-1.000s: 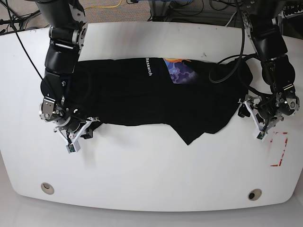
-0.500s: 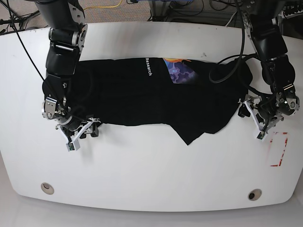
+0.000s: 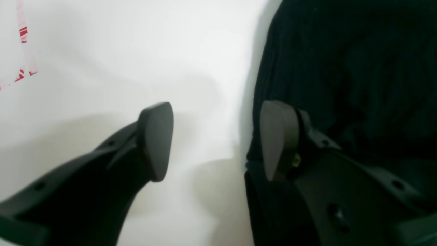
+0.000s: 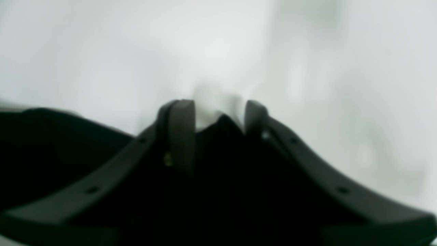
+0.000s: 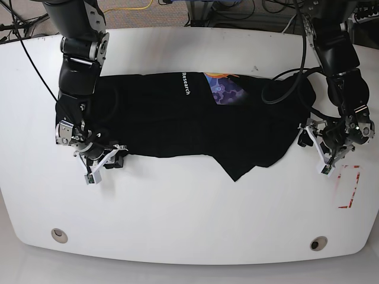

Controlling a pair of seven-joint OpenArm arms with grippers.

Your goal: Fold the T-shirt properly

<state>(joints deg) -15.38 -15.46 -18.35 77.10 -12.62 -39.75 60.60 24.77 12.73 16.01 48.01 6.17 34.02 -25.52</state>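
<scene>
The black T-shirt [image 5: 177, 124] lies spread across the white table [image 5: 189, 219], its orange and blue print and white lettering near the far edge. One corner points toward the table's front. My right gripper [image 5: 105, 163] is at the shirt's near left corner. In the blurred right wrist view this gripper [image 4: 218, 118] is closing on a bunched peak of the T-shirt [image 4: 218, 147]. My left gripper [image 5: 309, 145] rests at the shirt's right edge. Seen from the left wrist, it [image 3: 216, 140] is open, one finger over bare table and the other over the T-shirt [image 3: 341, 68] edge.
Red tape marks [image 5: 349, 186] sit on the table by the left gripper and show as tape marks [image 3: 24, 34] in the left wrist view. A black cable [image 5: 284, 83] loops over the shirt's right part. Two round holes [image 5: 59, 235] lie near the front edge.
My right gripper has moved up and inward onto the shirt's near left corner, opened, and begun closing on the cloth. The left arm and the rest of the shirt have not moved.
</scene>
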